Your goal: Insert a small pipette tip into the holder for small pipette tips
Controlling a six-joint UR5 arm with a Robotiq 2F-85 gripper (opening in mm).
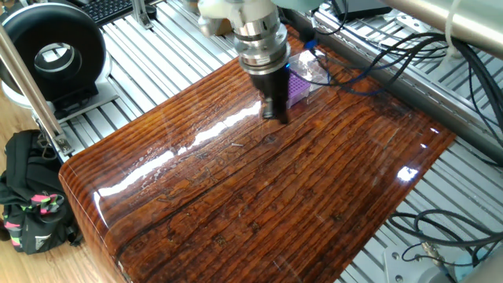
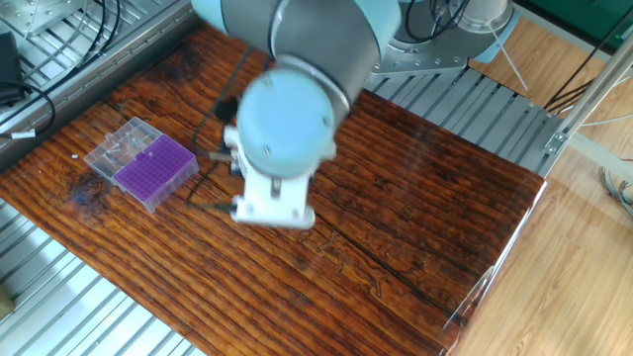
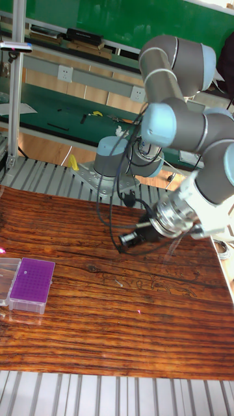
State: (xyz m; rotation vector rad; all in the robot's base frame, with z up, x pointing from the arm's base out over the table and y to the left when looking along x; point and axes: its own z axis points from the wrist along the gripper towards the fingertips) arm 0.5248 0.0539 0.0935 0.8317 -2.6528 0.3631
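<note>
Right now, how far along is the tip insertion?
Done: nothing new visible; one small white tip can be made out standing in the purple holder, whose clear lid lies open beside it. In hand: the gripper hovers over the wooden table, apart from the holder; any held tip is too small to tell. Left: reaching the holder, then inserting.

table (image 1: pixel 236 204): glossy varnished wood | holder (image 2: pixel 153 170): purple plastic, clear lid | frame (image 1: pixel 165 47): ribbed metal

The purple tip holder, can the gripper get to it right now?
Probably yes. The holder sits alone near the table's edge, its grid top uncovered, with bare wood between it and the gripper. Nothing stands in the way.
</note>
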